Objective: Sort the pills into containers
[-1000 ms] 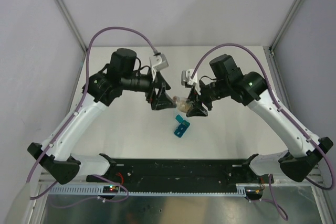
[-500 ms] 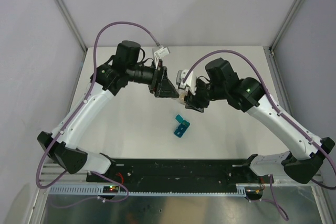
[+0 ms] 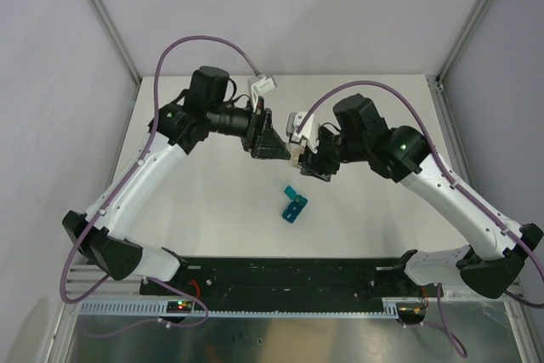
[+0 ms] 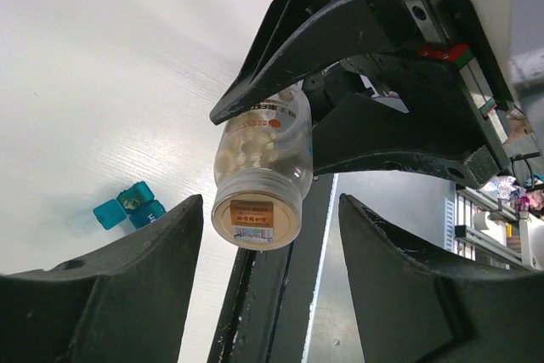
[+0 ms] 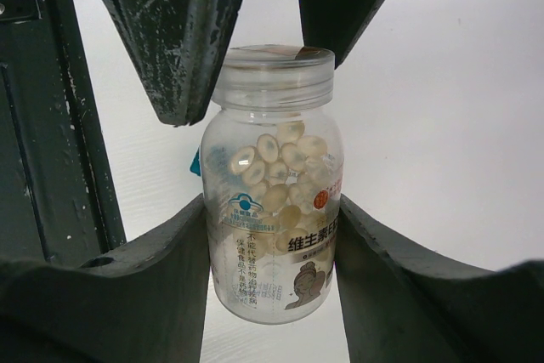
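My right gripper (image 5: 272, 203) is shut on the body of a clear bottle (image 5: 276, 210) with a tan screw cap, held off the table. Pale oval pills (image 5: 282, 167) fill the bottle. My left gripper (image 4: 272, 203) faces the cap, one finger on each side of it. It stands open: a gap shows between the cap and the right finger. From above, the bottle (image 3: 295, 157) sits between the two gripper heads. The teal containers (image 3: 294, 203) lie on the table below them, one lid raised, and show in the left wrist view as containers (image 4: 129, 206).
The white table (image 3: 212, 201) is walled at the left, right and back. A black rail (image 3: 289, 276) with the arm bases runs along the near edge.
Both grippers have moved a little over the last second. The left jaws have narrowed from wide open to either side of the cap. The containers have not moved.
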`<action>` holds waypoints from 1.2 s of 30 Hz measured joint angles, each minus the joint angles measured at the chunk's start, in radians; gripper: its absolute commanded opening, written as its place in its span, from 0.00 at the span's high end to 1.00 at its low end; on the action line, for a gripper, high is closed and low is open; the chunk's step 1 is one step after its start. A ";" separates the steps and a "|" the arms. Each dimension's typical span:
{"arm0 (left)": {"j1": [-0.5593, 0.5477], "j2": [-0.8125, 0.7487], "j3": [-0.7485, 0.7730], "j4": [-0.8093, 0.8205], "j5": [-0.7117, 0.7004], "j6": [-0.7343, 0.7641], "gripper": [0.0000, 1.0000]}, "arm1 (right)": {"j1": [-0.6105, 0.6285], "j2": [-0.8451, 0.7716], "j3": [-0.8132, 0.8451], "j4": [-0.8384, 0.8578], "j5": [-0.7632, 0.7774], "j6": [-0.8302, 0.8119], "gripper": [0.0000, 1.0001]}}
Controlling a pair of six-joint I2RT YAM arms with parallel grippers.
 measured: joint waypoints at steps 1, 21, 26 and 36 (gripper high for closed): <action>0.000 0.002 0.000 0.000 0.000 0.002 0.32 | 0.000 -0.001 0.000 0.000 0.000 0.001 1.00; 0.006 0.021 -0.032 0.015 0.049 0.031 0.68 | -0.018 -0.009 -0.016 -0.013 -0.026 0.011 1.00; 0.005 0.021 -0.036 0.016 0.067 0.056 0.91 | -0.043 -0.002 -0.016 -0.021 -0.087 0.026 1.00; -0.084 -0.059 -0.115 0.032 0.040 0.250 1.00 | -0.151 0.057 0.000 -0.164 -0.428 0.023 1.00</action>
